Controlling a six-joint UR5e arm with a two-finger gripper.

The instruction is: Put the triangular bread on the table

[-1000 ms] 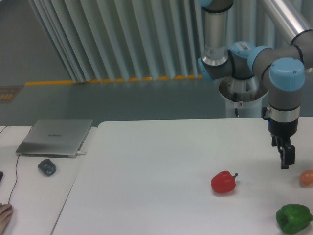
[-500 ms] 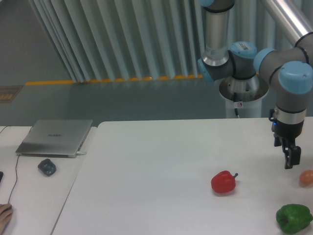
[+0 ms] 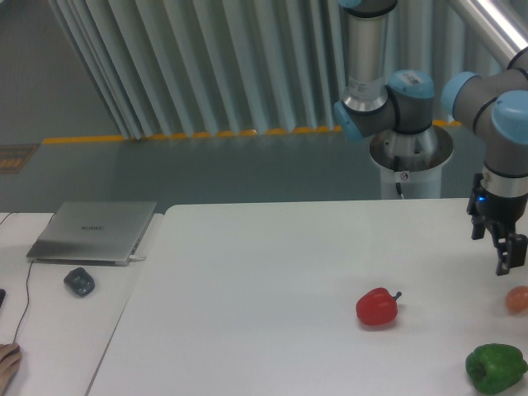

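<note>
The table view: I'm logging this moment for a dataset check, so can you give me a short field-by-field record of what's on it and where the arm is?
table: white top, rounded corner
red bell pepper: right of centre, lying on the table
green bell pepper: front right corner
round orange-pink fruit: right edge, partly cut off
triangular bread: not in view
gripper: above the right edge, over the fruit, carrying nothing; the jaws are open
side desk: grey laptop, closed, and mouse

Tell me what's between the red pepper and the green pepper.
Only bare table lies between the red pepper and green pepper in the fixed camera view.
</note>
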